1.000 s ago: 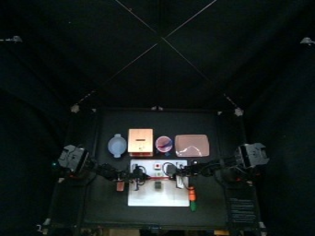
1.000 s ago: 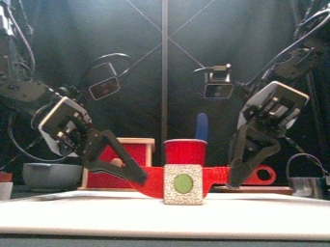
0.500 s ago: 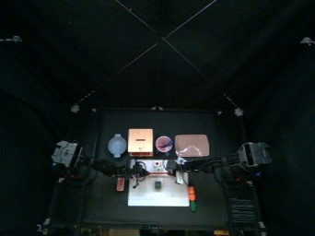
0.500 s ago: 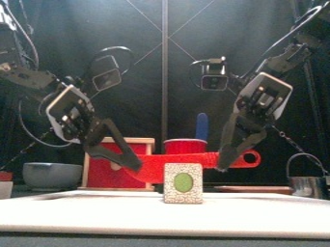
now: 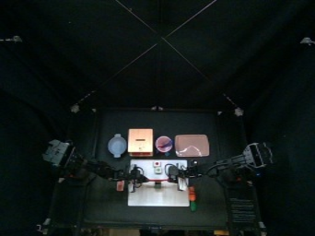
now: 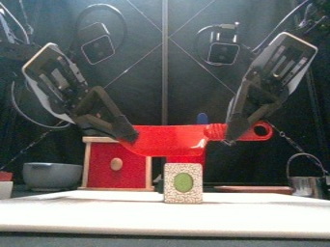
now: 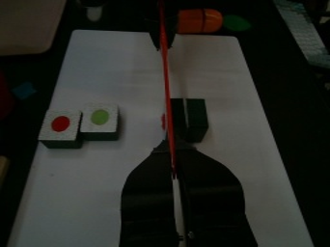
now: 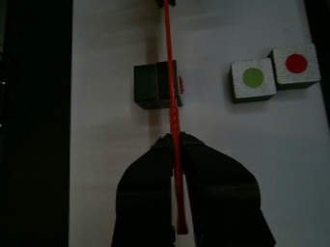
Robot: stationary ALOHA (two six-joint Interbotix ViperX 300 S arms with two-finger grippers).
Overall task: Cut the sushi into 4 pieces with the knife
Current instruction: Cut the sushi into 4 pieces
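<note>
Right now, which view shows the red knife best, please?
The front view: the red knife shows broadside, held at both ends. Both wrist views show only its thin edge; the top view hardly shows it.

Dark all round — the white cutting board glows brightest, almost glaring from above; both wrist views look dim.

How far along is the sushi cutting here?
Done: a red-centred piece and a green-centred piece lie detached on the white board. In hand: the left pincer and right pincer hold the red knife raised over the remaining dark block. Left: that block seems to need more cuts.
</note>
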